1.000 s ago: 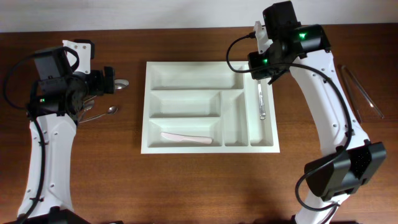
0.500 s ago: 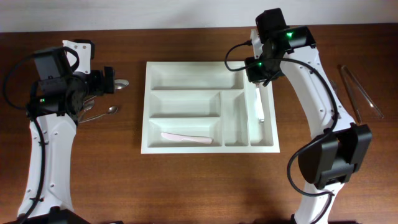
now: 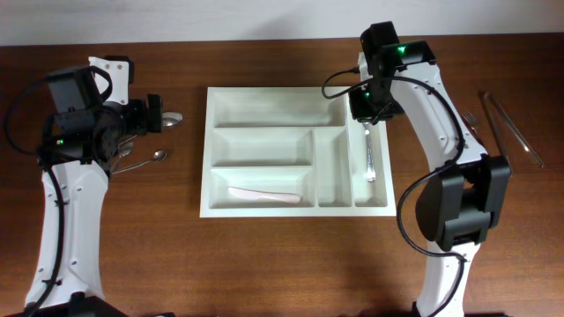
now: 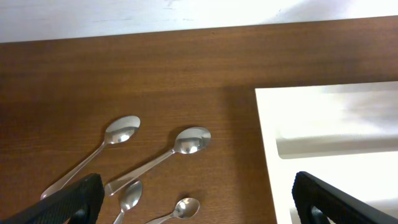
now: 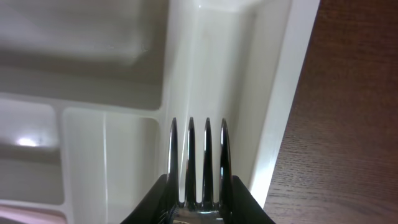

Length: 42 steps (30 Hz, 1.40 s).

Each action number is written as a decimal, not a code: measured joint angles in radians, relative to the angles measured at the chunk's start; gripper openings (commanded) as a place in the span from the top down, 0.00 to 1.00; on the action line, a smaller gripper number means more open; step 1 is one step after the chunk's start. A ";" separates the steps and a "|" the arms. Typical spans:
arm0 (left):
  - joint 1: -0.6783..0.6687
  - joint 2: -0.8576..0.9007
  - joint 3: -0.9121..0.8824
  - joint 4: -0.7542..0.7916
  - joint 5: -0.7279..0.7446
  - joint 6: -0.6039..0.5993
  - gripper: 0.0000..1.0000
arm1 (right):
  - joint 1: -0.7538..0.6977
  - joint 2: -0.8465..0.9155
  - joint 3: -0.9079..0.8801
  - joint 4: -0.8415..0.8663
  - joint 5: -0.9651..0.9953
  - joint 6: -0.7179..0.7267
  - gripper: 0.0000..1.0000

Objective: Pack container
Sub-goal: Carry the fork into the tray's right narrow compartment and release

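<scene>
**A:** Overhead view first: the container (image 3: 264,110) lies mid-table, long side across. Where does this piece go?

**B:** The rightmost narrow slot. The right gripper (image 3: 370,113) is clamped on a fork (image 3: 369,158) that runs along that slot. I cannot tell whether it touches the floor.

**A:** How to let go cleanly?

**B:** I'd keep it parallel to the walls, lower it gently, then part the fingers. The right wrist view shows the tines (image 5: 198,155) nearer the slot's left side.

**A:** And the left gripper (image 3: 157,115)?

**B:** Spread wide and empty, above the spoons (image 4: 186,142).
</scene>
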 measured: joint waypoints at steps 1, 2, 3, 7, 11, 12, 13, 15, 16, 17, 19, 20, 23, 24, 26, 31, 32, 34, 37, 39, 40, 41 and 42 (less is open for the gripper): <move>0.000 0.000 0.000 0.000 0.000 0.000 0.01 | -0.001 0.004 0.000 0.001 0.001 0.003 0.80; 0.000 0.000 0.000 0.000 0.000 0.000 0.01 | -0.002 0.007 0.000 0.001 0.005 0.009 0.80; 0.000 0.000 0.000 0.000 0.000 0.000 0.01 | -0.003 0.010 0.000 0.001 0.008 0.019 0.80; 0.000 0.000 0.000 0.000 0.000 0.000 0.01 | -0.018 0.023 0.000 0.001 0.016 0.051 0.80; 0.000 0.000 0.000 0.000 0.000 0.000 0.01 | -0.042 0.046 0.000 0.000 0.023 0.067 0.80; 0.000 0.000 0.000 0.000 0.000 0.000 0.01 | -0.044 0.052 0.000 0.000 0.023 0.069 0.80; 0.000 0.000 0.000 0.000 0.000 0.000 0.01 | -0.048 0.059 0.000 0.000 0.023 0.071 0.80; 0.000 0.000 0.000 0.000 0.000 0.000 0.01 | -0.051 0.072 0.000 0.000 0.023 0.075 0.80; 0.000 0.000 0.000 0.000 0.000 0.000 0.01 | -0.051 0.077 0.000 0.000 0.023 0.076 0.80; 0.000 0.000 0.000 0.000 0.000 0.000 0.01 | -0.051 0.081 0.000 0.000 0.023 0.075 0.80; 0.000 0.000 0.000 0.000 0.000 0.000 0.01 | -0.051 0.085 0.000 0.000 0.023 0.076 0.80; 0.000 0.000 0.000 0.000 0.000 0.000 0.01 | -0.051 0.086 0.000 0.000 0.023 0.076 0.80; 0.000 0.000 0.000 0.000 0.000 0.000 0.01 | -0.051 0.086 0.000 -0.005 0.023 0.076 0.79; 0.000 0.000 0.000 0.000 0.000 0.000 0.01 | -0.051 0.086 0.000 -0.007 0.023 0.076 0.79; 0.000 0.000 0.000 0.000 0.000 0.000 0.01 | -0.051 0.086 0.000 -0.008 0.023 0.077 0.80; 0.000 0.000 0.000 0.000 0.000 0.000 0.01 | -0.051 0.086 0.000 -0.038 0.022 0.077 0.79; 0.000 0.000 0.000 0.000 0.000 0.000 0.01 | -0.051 0.086 0.000 -0.039 0.022 0.078 0.80; 0.000 0.000 0.000 0.000 0.000 0.000 0.01 | -0.051 0.086 -0.003 -0.037 0.021 0.077 0.79; 0.000 0.000 0.000 0.000 0.000 0.000 0.01 | -0.050 0.086 -0.009 -0.038 0.019 0.078 0.79; 0.000 0.000 0.000 0.000 0.000 0.000 0.01 | -0.048 0.086 -0.011 -0.042 0.012 0.078 0.79; 0.000 0.000 0.000 0.000 0.000 0.000 0.01 | -0.045 0.086 -0.011 -0.042 0.010 0.078 0.80; 0.000 0.000 0.000 0.000 0.000 0.000 0.01 | -0.041 0.086 -0.013 -0.040 0.006 0.078 0.79; 0.000 0.000 0.000 0.000 0.000 0.000 0.01 | -0.038 0.086 -0.013 -0.037 0.006 0.079 0.80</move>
